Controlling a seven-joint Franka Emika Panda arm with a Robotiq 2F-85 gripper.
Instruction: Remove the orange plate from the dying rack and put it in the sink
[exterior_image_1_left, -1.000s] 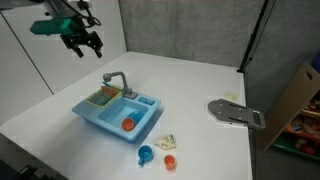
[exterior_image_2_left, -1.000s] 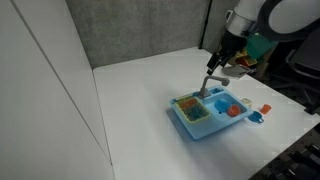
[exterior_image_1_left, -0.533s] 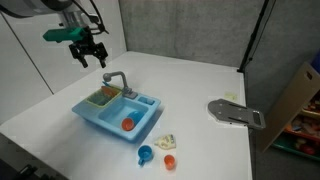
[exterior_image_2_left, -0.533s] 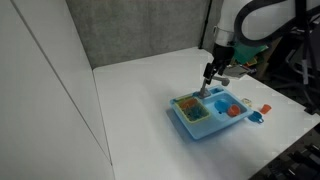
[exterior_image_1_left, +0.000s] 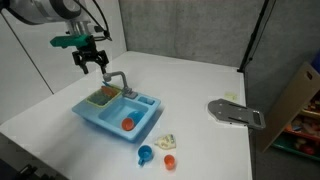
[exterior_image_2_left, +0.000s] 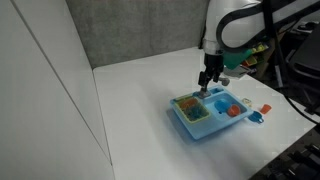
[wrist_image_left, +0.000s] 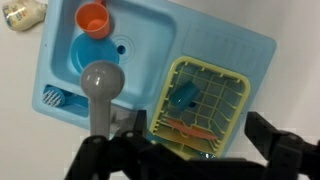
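A blue toy sink (exterior_image_1_left: 127, 115) with a grey faucet (exterior_image_1_left: 118, 78) sits on the white table. Its yellow drying rack (exterior_image_1_left: 100, 98) also shows in an exterior view (exterior_image_2_left: 188, 104). In the wrist view the orange plate (wrist_image_left: 186, 127) stands on edge in the rack (wrist_image_left: 235, 95), next to a blue cup (wrist_image_left: 183, 97). An orange cup (wrist_image_left: 92, 17) lies in the basin. My gripper (exterior_image_1_left: 92, 63) is open and empty. It hangs above the rack, also in an exterior view (exterior_image_2_left: 208, 80). In the wrist view its fingers (wrist_image_left: 198, 132) straddle the plate from above.
A blue cup (exterior_image_1_left: 145, 154), an orange cup (exterior_image_1_left: 169, 160) and a small pale item (exterior_image_1_left: 165, 142) lie on the table beside the sink. A grey flat object (exterior_image_1_left: 235, 112) lies further off. A shelf with coloured bins stands past the table edge.
My gripper has moved down toward the sink and now hangs over the drying rack. The sink and its contents have not moved.
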